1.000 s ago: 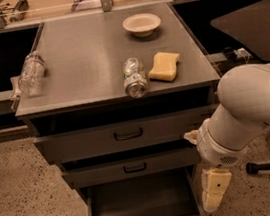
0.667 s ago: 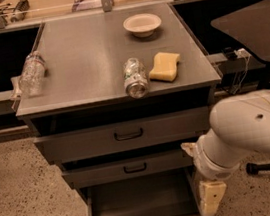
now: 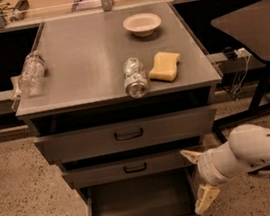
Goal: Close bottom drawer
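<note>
The bottom drawer (image 3: 138, 200) of the grey cabinet stands pulled out, showing a deep, plain, empty interior; its front edge runs along the frame's lower border and its handle is out of view. My gripper (image 3: 198, 177) is at the drawer's right side, just outside its right wall. Its two cream fingers (image 3: 207, 198) are spread apart, one above the other, and hold nothing. The white arm reaches in from the lower right.
The top drawer (image 3: 129, 134) and middle drawer (image 3: 135, 167) stick out slightly. On the cabinet top lie a bowl (image 3: 142, 24), a yellow sponge (image 3: 165, 66), a clear bottle and a metal can (image 3: 134, 77) (image 3: 31, 73). A dark stand (image 3: 257, 26) is at the right.
The arm has dropped lower, so the gripper now sits beside the bottom drawer's right wall. The drawers and the things on top have not moved.
</note>
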Controlling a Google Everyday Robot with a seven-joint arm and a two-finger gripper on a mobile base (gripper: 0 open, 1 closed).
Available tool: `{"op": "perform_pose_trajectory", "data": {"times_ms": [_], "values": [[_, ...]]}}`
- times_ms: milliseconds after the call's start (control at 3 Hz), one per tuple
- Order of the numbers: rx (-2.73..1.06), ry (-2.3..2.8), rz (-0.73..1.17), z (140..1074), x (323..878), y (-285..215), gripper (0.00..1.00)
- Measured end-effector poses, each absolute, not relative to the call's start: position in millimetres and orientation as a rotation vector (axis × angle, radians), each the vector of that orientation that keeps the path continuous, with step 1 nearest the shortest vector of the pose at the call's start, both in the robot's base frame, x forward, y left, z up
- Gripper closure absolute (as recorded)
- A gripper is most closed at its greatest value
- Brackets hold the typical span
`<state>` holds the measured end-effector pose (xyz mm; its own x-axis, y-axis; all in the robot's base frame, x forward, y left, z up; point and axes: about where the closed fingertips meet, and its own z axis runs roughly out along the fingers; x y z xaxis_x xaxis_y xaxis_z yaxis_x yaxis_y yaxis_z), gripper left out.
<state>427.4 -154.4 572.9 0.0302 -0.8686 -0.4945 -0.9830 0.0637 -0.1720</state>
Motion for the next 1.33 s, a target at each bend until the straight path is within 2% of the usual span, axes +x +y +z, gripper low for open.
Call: {"op": "perform_pose_trajectory", "data": {"times_ms": [667, 1000, 1333], "values": [[-1.87, 1.807, 0.4, 563, 437, -140, 0.0], [-1.853, 1.737, 0.536, 504, 449, -128, 0.0], [-1.849, 1.678, 0.751, 413, 439, -114, 0.27]]}}
